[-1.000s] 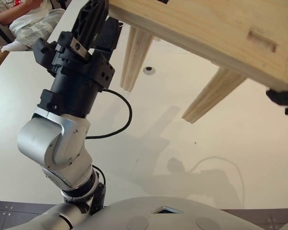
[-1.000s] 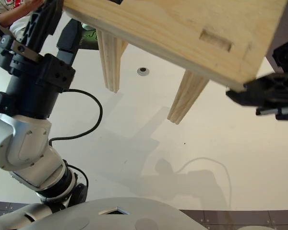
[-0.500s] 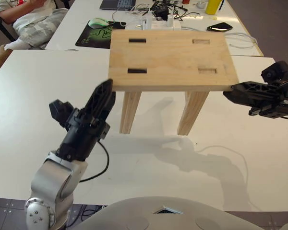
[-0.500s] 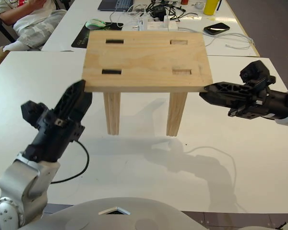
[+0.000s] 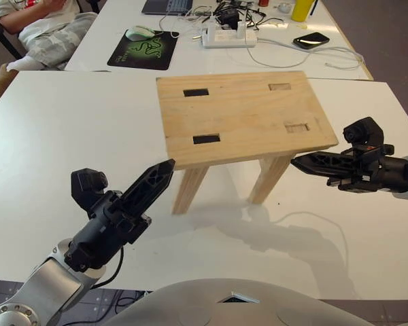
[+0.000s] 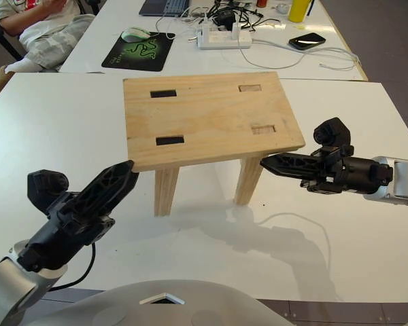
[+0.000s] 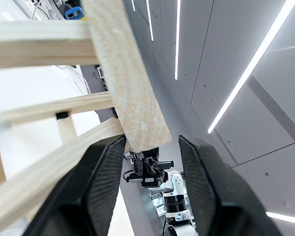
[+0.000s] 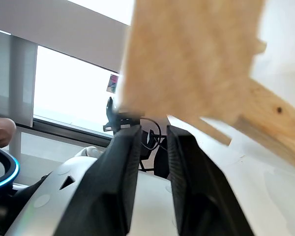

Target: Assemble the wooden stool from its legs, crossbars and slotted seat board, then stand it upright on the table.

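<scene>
The pale wooden stool (image 5: 245, 115), half a second ago level between your two claws and a second ago hoisted close under the head camera, now is still tilted near the middle of the white table (image 5: 68, 136), not yet settled on all its legs, its slotted seat board (image 5: 238, 102) facing up and turned slightly askew. That puts the task very near its end, to judge by the legs almost down on the table and the crossbars seated beneath the board. Your left arm reaches low across the table's near edge, the left claw (image 5: 164, 170) pointing up at the seat's near left corner; its fingers (image 7: 103, 182) are only partly open with that corner just at the tips, clamping nothing. Your right arm stretches in level from the right, the right claw (image 5: 300, 161) just off the seat's right corner, its fingers (image 8: 120, 167) parted only narrowly and empty.
</scene>
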You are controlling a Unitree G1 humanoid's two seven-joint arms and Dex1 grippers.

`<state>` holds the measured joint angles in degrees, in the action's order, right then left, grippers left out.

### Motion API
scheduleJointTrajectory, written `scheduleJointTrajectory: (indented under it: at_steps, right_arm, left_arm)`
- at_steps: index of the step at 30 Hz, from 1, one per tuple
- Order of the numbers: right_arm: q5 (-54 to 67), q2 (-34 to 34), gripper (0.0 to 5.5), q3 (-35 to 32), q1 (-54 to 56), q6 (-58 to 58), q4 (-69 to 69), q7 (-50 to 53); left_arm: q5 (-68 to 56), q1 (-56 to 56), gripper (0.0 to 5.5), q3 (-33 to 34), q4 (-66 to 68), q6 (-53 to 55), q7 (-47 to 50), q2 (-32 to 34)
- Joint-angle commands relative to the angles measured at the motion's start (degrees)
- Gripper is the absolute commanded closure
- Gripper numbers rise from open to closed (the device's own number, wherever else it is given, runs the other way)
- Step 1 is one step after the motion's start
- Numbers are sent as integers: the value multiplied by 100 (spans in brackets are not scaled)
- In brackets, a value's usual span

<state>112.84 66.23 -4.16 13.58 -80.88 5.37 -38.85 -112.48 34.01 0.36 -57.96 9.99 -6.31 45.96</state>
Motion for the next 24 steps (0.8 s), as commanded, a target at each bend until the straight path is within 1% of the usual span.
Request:
scheduleJointTrajectory:
  at_steps: [1, 2, 4, 9, 11, 13, 15, 16, 18, 19, 21, 23, 24]
  right_arm:
    - [16, 32, 393, -27, 140, -33, 9, 64]
    - [16, 33, 371, -5, 175, -49, 12, 46]
    - [16, 66, 344, 4, 165, -82, -16, -13]
    - [16, 111, 269, -63, 52, -85, -84, -52]
    - [16, 116, 261, -121, 4, -61, -62, -24]
    - [16, 113, 261, -209, -68, 13, -54, 89]
    - [11, 121, 261, -392, -113, 205, 207, 369]
    - [-182, 141, 261, -539, -154, 281, 363, 422]
    - [-1248, 117, 261, -779, -30, 730, 723, 95]
    - [-1827, 79, 261, -815, 243, 1093, 1027, -88]
    - [-2844, -123, 261, -818, 1116, 2121, 1694, -298]
    - [-3255, -649, 261, -992, 2101, 2927, 1824, 62]
    - [-3434, -931, 261, -1092, 2346, 3321, 1678, 257]
  left_arm:
    - [-51, 186, 290, 215, 223, 71, -157, -1]
    - [-51, 259, 268, 269, 290, 151, -223, 10]
    - [-51, 405, 242, 435, 415, 336, -416, 50]
    - [-51, 755, 168, 1171, 1005, 1104, -963, 143]
    - [-51, 734, 137, 1533, 1332, 1441, -1046, 121]
    - [-51, 636, 134, 1888, 1622, 1721, -1022, 99]
    - [-51, 341, 134, 2408, 2055, 1898, -952, 36]
    - [-51, 143, 134, 2679, 2295, 1915, -863, 48]
    - [18, -286, 134, 3181, 2783, 1707, -548, 159]
    - [339, -561, 134, 3376, 3060, 1555, -391, 181]
    - [1476, -1218, 134, 3582, 3468, 1103, -37, 209]
    - [2697, -1961, 134, 3513, 3616, 647, 310, 289]
    - [3160, -2349, 134, 3352, 3647, 524, 431, 321]
